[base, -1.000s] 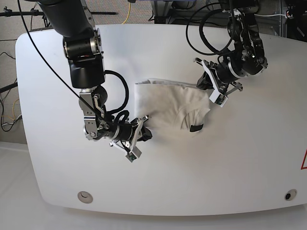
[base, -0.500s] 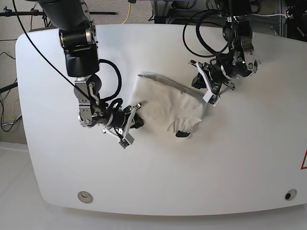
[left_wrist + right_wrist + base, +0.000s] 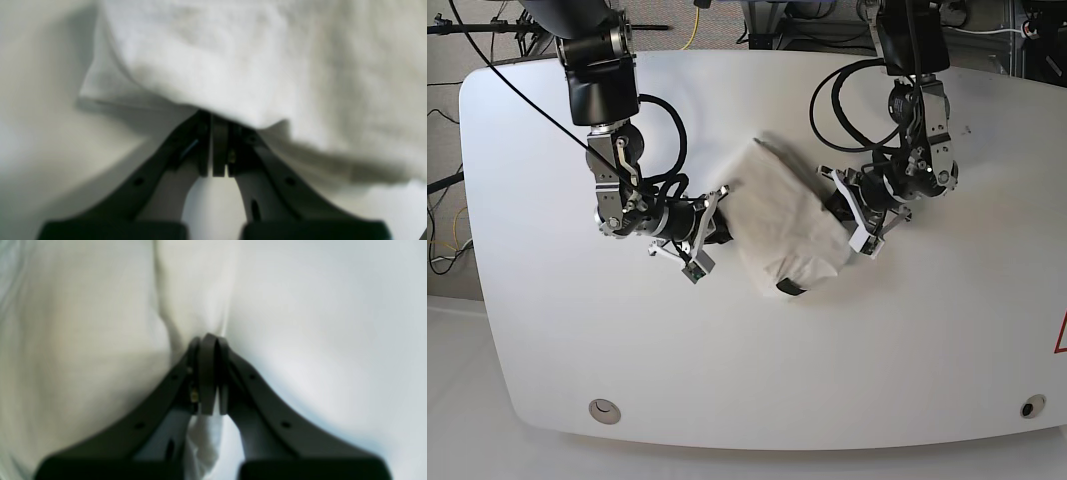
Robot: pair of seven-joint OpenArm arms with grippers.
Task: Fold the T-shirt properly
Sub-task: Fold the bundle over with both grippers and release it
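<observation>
The white T-shirt point(image 3: 782, 215) lies bunched into a narrow slanted bundle in the middle of the table, with a dark spot at its lower end point(image 3: 792, 288). No print shows. My left gripper point(image 3: 835, 205) is at the bundle's right edge, shut on the cloth. In the left wrist view the jaws point(image 3: 213, 116) meet under a fold of the T-shirt point(image 3: 233, 60). My right gripper point(image 3: 722, 215) is at the bundle's left edge. In the right wrist view it point(image 3: 208, 340) is shut on a ridge of the T-shirt point(image 3: 83, 340), with cloth hanging between the fingers.
The white table point(image 3: 757, 370) has a round fitting near its front left corner point(image 3: 604, 408) and another at the front right point(image 3: 1027, 407). Cables and stands crowd the back edge. A red mark point(image 3: 1061, 335) shows at the right edge.
Both grippers have moved toward each other with the shirt in them, the right one also going up the view. The shirt has turned from lying crosswise to a steep slant.
</observation>
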